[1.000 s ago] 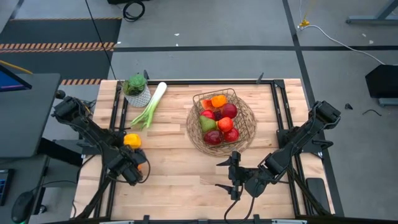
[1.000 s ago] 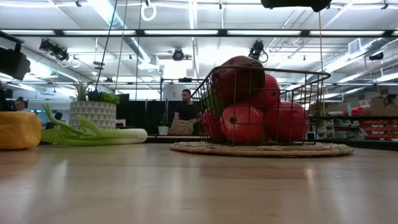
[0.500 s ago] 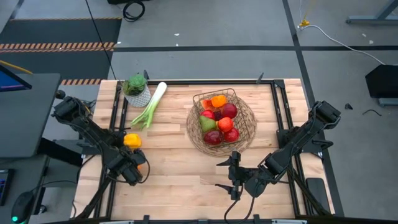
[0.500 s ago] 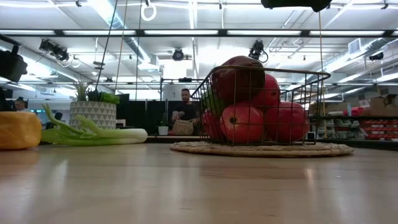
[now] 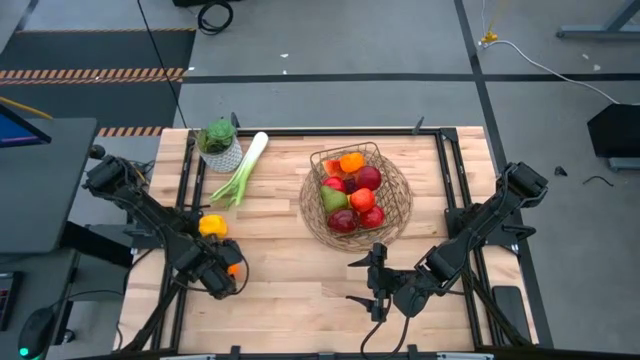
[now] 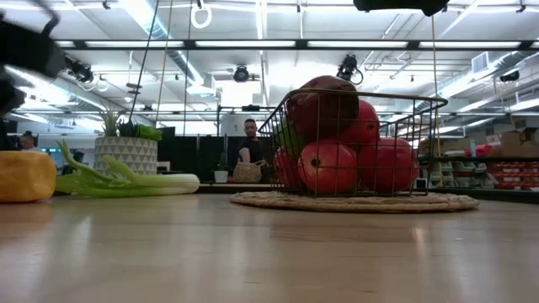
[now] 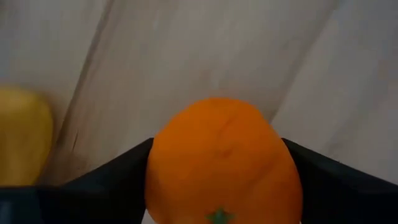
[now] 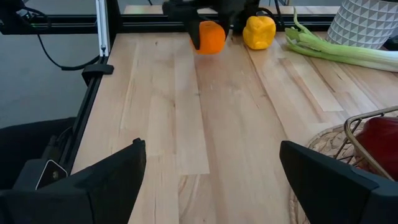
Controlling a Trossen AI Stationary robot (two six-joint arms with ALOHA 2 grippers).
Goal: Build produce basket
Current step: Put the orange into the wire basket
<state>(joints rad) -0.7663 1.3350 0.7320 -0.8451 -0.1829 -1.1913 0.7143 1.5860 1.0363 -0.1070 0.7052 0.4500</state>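
The left gripper [image 5: 225,277] sits near the table's [image 5: 290,290] front left, and its two dark fingers [image 7: 112,171] are pinched on an orange [image 7: 224,162], one pressed against each flank of the fruit, so that the orange fills the whole gap between them; the right wrist view shows this same orange [image 8: 209,36] held in the left gripper [image 8: 208,15] and lifted just clear of the wood. Just beside that orange, on the side away from the basket, a yellow pepper [image 5: 211,225] rests on the table, close to the fingers but not touching them. Farther back from the pepper, a leek [image 5: 240,168] lies slantwise with its white end toward the table's far edge, its green leaves near a potted plant [image 5: 219,143] standing at the far left corner. To the right of the leek, well apart from the left gripper, the basket [image 5: 356,197] stands on a round woven mat and already holds red apples [image 5: 367,178], a green pear [image 5: 332,198] and an orange piece [image 5: 351,161] at its far side; the low view shows the apples [image 6: 327,166] piled against the wire wall. In front of the basket, near the table's front edge, the right gripper [image 5: 370,283] waits with its fingers [image 8: 102,180] spread wide and nothing between them.
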